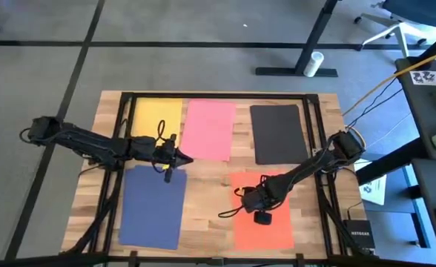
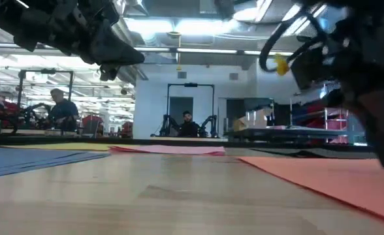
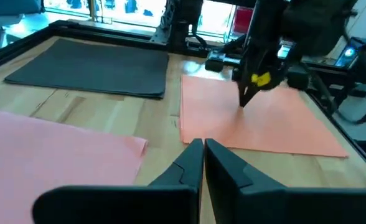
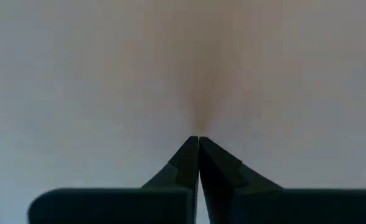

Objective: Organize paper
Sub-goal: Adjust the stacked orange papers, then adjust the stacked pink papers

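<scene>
Your five stacks of coloured paper lie flat on the wooden table (image 1: 210, 178): yellow (image 1: 157, 117), pink (image 1: 209, 130) and black (image 1: 279, 133) along the far side, navy blue (image 1: 153, 206) and orange (image 1: 261, 210) nearer. Your left gripper (image 1: 187, 159) hovers between pink and navy, fingers pressed together, empty. Your right gripper (image 1: 234, 212) points down onto the orange stack, fingers together.

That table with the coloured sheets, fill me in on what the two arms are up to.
Five stacks of paper lie flat and apart on the table: yellow, pink, black, navy, orange. The right gripper, fingers shut, points down onto the orange stack. The left gripper, also shut and holding nothing, hovers between the pink and navy stacks. Each colour is in its own stack.
</scene>
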You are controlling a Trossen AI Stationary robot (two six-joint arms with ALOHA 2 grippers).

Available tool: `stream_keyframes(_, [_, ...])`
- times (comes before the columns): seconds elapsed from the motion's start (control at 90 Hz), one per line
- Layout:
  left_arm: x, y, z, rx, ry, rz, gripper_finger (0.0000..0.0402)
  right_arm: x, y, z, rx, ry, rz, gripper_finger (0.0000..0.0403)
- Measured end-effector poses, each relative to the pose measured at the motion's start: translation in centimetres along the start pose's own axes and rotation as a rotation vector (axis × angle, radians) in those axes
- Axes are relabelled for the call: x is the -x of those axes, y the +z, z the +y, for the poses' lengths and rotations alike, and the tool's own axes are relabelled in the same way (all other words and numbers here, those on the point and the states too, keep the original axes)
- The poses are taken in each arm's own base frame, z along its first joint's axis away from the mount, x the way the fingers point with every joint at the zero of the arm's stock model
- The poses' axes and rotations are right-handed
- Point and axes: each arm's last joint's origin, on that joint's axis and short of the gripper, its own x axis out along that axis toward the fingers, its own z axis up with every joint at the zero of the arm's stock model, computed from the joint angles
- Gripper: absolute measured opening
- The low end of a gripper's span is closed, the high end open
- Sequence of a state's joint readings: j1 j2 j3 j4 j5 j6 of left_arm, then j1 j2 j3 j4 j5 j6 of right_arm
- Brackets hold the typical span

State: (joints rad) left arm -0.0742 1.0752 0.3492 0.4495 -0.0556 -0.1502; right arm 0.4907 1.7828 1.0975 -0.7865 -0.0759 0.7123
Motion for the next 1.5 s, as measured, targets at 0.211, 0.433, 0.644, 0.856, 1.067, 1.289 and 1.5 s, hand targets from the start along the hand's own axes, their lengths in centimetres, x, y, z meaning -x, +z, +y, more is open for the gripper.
stream_keyframes(0.211, [0.1,-1.2,0.5,0.029,0.036,0.129,0.0,2.7,-0.3,-0.2,-0.033,-0.016,-0.131,0.0])
stream_keyframes(0.433, [0.7,-3.2,2.7,0.064,0.161,0.353,0.0,4.4,1.7,-3.0,-0.068,-0.125,-0.284,0.0])
stream_keyframes(0.644, [1.3,-3.1,4.9,0.064,0.268,0.474,0.0,4.9,4.2,-7.2,-0.057,-0.187,-0.3,0.0])
stream_keyframes(0.856, [1.9,-2.7,7.4,0.066,0.37,0.495,0.0,5.2,6.8,-12.2,-0.084,-0.226,-0.337,0.0])
stream_keyframes(1.067, [2.2,-3.5,8.9,0.074,0.421,0.572,0.0,5.2,8.7,-15.6,-0.087,-0.224,-0.394,0.0])
stream_keyframes(1.289, [0.7,-4.2,9.7,0.04,0.41,0.641,0.0,4.1,9.6,-17.0,-0.072,-0.226,-0.392,0.0])
stream_keyframes(1.5, [-1.3,-4.2,10.6,0.021,0.402,0.692,0.0,3.3,9.8,-17.2,-0.074,-0.23,-0.375,0.0])
